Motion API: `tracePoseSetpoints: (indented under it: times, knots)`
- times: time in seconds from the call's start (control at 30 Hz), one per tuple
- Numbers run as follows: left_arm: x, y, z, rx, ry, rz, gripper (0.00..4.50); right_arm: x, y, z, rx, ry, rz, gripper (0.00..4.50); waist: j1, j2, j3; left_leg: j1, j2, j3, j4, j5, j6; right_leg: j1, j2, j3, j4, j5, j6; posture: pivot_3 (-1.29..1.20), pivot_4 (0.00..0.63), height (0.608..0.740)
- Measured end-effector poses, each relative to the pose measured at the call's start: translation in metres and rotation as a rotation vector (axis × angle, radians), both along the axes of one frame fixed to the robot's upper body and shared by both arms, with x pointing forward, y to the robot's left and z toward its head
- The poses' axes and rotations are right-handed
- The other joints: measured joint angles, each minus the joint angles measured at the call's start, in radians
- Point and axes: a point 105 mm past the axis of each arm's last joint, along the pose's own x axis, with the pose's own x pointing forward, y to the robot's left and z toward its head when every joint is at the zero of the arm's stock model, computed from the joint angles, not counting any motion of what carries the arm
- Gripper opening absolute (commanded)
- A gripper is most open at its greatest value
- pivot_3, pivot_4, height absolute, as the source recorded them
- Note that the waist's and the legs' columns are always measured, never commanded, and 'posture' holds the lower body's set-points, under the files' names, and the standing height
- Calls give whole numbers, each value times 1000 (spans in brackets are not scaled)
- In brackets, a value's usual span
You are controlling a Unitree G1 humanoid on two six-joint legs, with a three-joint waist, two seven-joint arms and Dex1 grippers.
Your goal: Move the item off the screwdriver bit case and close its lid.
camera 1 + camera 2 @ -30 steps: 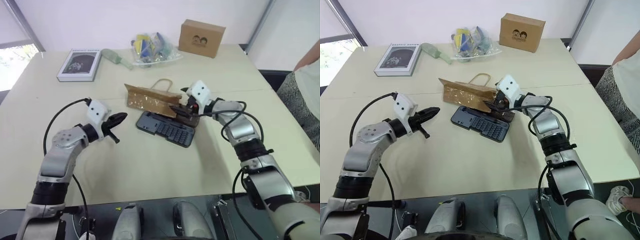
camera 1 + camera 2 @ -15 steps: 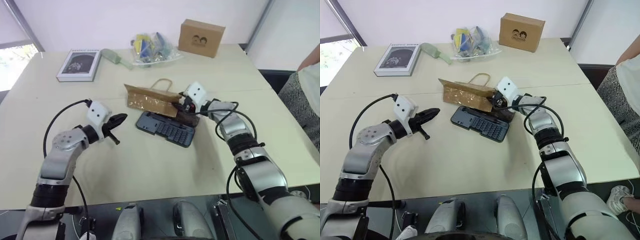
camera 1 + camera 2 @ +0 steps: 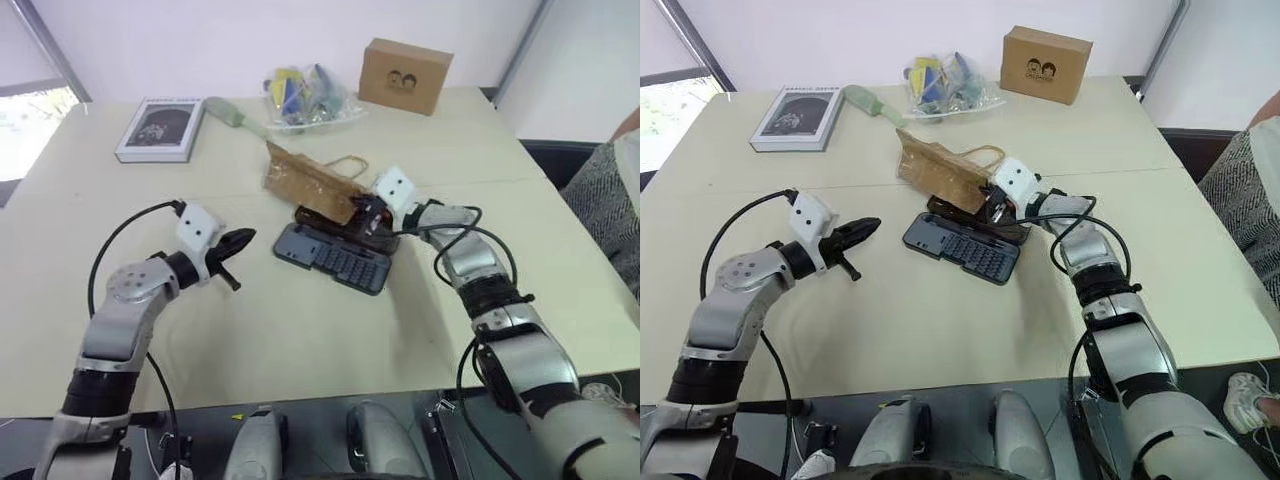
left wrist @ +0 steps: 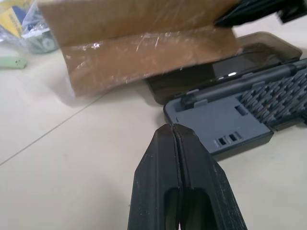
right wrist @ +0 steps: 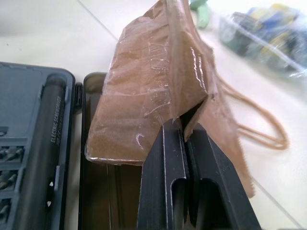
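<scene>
Your left claw (image 3: 238,243) was shut with nothing in it. It hung over the surface (image 3: 300,330), near the left end of the screwdriver bit case (image 3: 333,256) but not touching it. The case lay open in the middle of the surface, with its blue-grey tray of bits toward you and its brown lid (image 4: 249,50) flat behind. The paper bag (image 3: 312,181) was tipped up, with one end over the lid and the rest leaning out toward the far side. Your right claw (image 5: 187,132) was pinched shut on the bag's near edge.

That grip was only on a thin edge, so the paper could have torn or slipped out and dropped back onto the lid. The bag's loop handle (image 5: 261,132) hung loose and could have dragged. A low pull could have shoved the case.
</scene>
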Motion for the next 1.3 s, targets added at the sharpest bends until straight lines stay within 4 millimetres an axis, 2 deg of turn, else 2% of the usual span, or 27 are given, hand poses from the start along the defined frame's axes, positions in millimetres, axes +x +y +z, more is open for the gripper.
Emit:
tracePoseSetpoints:
  times: [0.13, 0.2, 0.33, 0.43, 0.5, 0.57, 0.67, 0.93, 1.03, 1.13, 1.3]
  knots:
    - [1, -3, 0, -3, -2, -10, 0, -7, -13, 25, 22, -63, -40, 24, 1, 0, 0, 0, 0, 0, 0, 0, 0, 0, 0, 0, 0, 0, 0, 0, 150, 740]
    - [3, -6, -1, -3, 2, -23, 0, -9, -27, 38, 37, -98, -92, 24, 2, 0, 0, 0, -1, 0, 0, 0, 0, 0, 0, 0, 0, 0, 0, 0, 150, 740]
    - [4, -12, -4, -6, 10, -43, 0, -9, -78, 63, 21, -173, -275, 24, 4, 0, 0, 0, -1, 1, 0, 0, 0, 0, 0, 0, -1, 0, 0, 0, 150, 740]
    - [5, -12, -5, -5, 9, -46, 0, -11, -116, 69, -28, -214, -411, 24, 2, 0, 0, 0, -1, 4, 0, 0, 0, 0, 1, 0, -1, 0, 0, 0, 150, 740]
    - [6, -14, -5, -9, 10, -50, 0, -12, -137, 63, -82, -216, -488, 24, -1, 0, 0, 1, -1, 6, 0, 0, 0, 0, 2, 1, -1, 0, 0, 0, 150, 740]
    - [6, -16, -5, -9, 4, -59, 0, -12, -160, 47, -129, -182, -569, 24, -2, 0, 0, 1, -1, 7, 0, 0, 0, 0, 2, 2, -1, 0, 0, 0, 150, 740]
    - [7, -16, -6, -5, 4, -59, 0, -13, -180, 20, -153, -113, -642, 24, -6, 0, 0, 1, 0, 9, 0, 0, 0, 0, 3, 4, 0, 0, 0, 0, 150, 740]
    - [6, -18, -9, 7, 8, -64, 0, -10, -194, -22, -167, -60, -744, 24, -4, 0, 0, 1, 0, 11, 0, 0, 0, -1, 3, 6, 0, 0, 0, 0, 150, 740]
    - [6, -18, -9, 6, 9, -64, 0, -8, -198, -29, -152, -55, -786, 24, -4, 0, 0, 1, 0, 11, 0, 0, 0, -1, 3, 7, 0, 0, 0, 0, 150, 740]
    - [6, -18, -10, 6, 11, -63, 0, -8, -199, -29, -146, -60, -797, 879, -3, 0, 0, 1, 0, 11, 0, 0, 0, -1, 3, 7, 0, 0, 0, 0, 150, 740]
    - [6, -18, -10, 5, 11, -64, 0, -11, -193, -31, -146, -47, -750, 3414, -3, 0, 0, 1, 0, 11, 0, 0, 0, -1, 3, 7, 0, 0, 0, 0, 150, 740]
